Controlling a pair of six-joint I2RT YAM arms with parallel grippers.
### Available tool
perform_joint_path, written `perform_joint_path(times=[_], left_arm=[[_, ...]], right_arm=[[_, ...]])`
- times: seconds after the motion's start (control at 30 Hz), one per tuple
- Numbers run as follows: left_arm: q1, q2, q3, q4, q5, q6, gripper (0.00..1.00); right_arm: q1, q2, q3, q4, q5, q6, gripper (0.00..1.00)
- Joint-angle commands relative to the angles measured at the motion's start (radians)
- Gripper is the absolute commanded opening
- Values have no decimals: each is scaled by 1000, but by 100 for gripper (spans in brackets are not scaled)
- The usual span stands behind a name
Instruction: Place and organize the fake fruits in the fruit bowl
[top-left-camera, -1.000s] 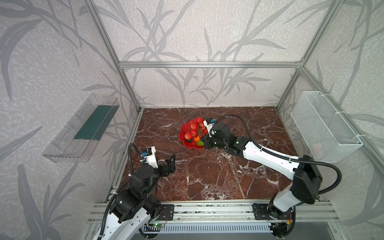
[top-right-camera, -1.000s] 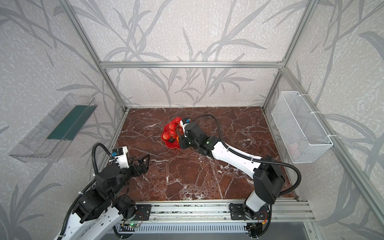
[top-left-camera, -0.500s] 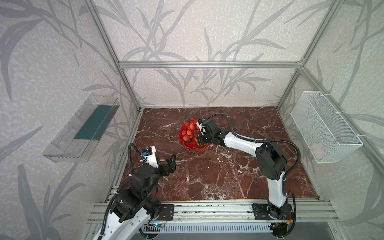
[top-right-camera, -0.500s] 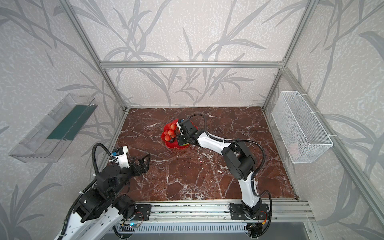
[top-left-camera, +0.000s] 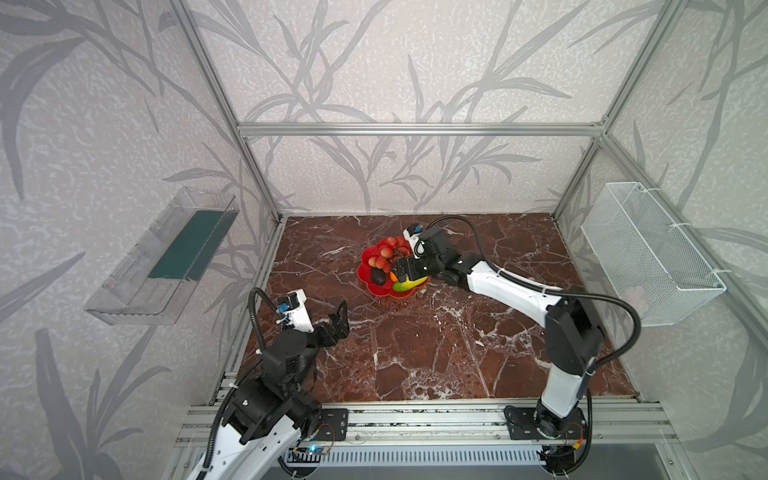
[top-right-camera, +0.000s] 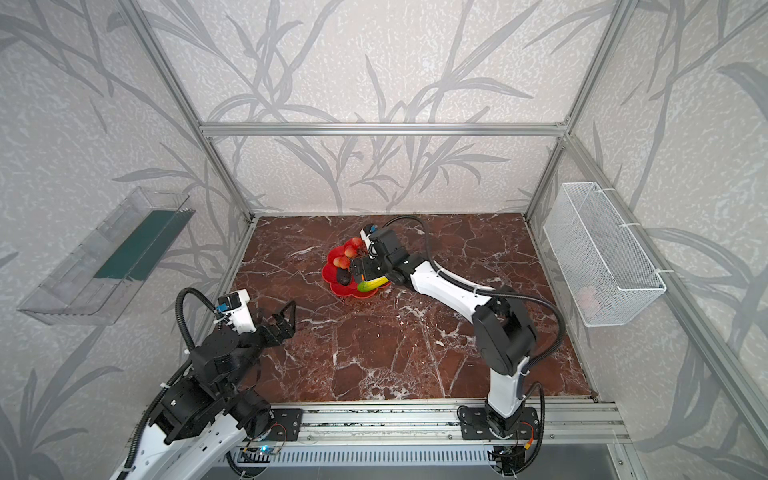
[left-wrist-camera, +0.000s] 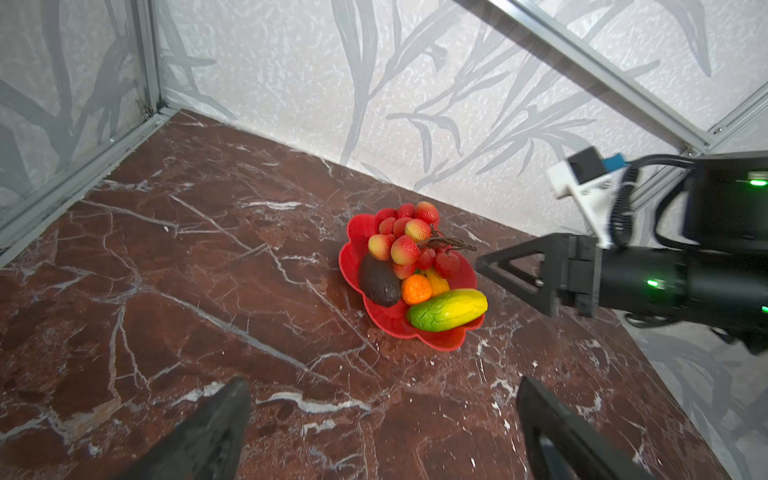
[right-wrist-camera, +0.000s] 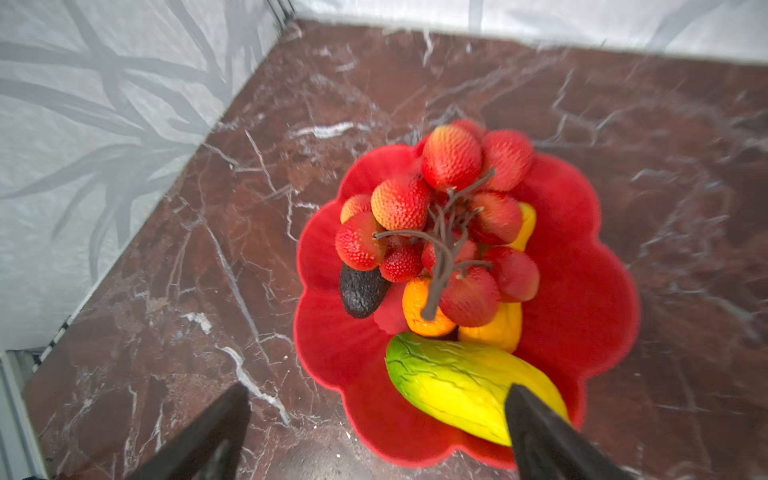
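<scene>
Lifting the right gripper (right-wrist-camera: 376, 399) straight up, clear of the fruit bowl (right-wrist-camera: 590, 266), looks wisest (jaws wide and empty, as on the left gripper (left-wrist-camera: 383, 386)), sparing the mango (right-wrist-camera: 465, 382) and berry cluster (right-wrist-camera: 449, 216) lying inside.

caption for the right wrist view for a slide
Open right tool at the bowl of berries, avocado, orange and mango

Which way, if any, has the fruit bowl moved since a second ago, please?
No: the fruit bowl sits equally far from the back wall as before.

Left pincer (left-wrist-camera: 380, 428) spread wide, arm folded low, right pincer (right-wrist-camera: 374, 432) spread wide, arm reaching forward
</scene>
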Motion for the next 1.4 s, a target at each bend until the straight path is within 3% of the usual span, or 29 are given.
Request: perform_joint_path(times=[0.0,0.17,0.27,0.37,0.5,0.6,0.73,0.87,0.93,1.1,1.17,1.2,1.27,1.3,1.37], left_arm=[[5,7,-50,159,-120,60,100],[4,114,-138,309,-347,257,100],[7,199,-205,433,-434,383,100],[34,276,-268,576,-462,466,100],[127,341,-357,812,-461,532,100],[257,395,-394,883,-348,478,100],[452,579,-432,1053,-185,378,99],[516,743,-354,1089,-54,403,99],[541,855,-310,1156,4,419,99],[576,1150,-279,1469,119,467,99],[576,1346,-275,1709,127,497,99],[576,1338,-274,1692,127,499,99],[579,1213,-198,1344,13,415,99],[578,1229,-189,1362,-7,415,99],[579,1314,-207,1529,70,483,99]], right_arm=[[-19,-191,-114,-12,62,-30,99],[-41,-521,-430,23,275,-138,99],[-111,-731,-622,37,324,-195,99],[-206,-891,-793,72,337,-265,99],[-303,-951,-968,207,389,-304,99],[-374,-863,-1053,423,430,-336,99],[-444,-652,-1103,746,403,-382,99],[-456,-398,-1107,1070,420,-484,99],[-475,-329,-1098,1163,357,-472,99],[-537,-157,-1092,1295,231,-432,99],[-549,-141,-1100,1333,199,-434,99],[-550,-151,-1091,1306,180,-438,99],[-550,-141,-1077,1294,164,-450,99],[-552,-149,-1071,1268,168,-444,99],[-553,-144,-1070,1277,169,-443,99]])
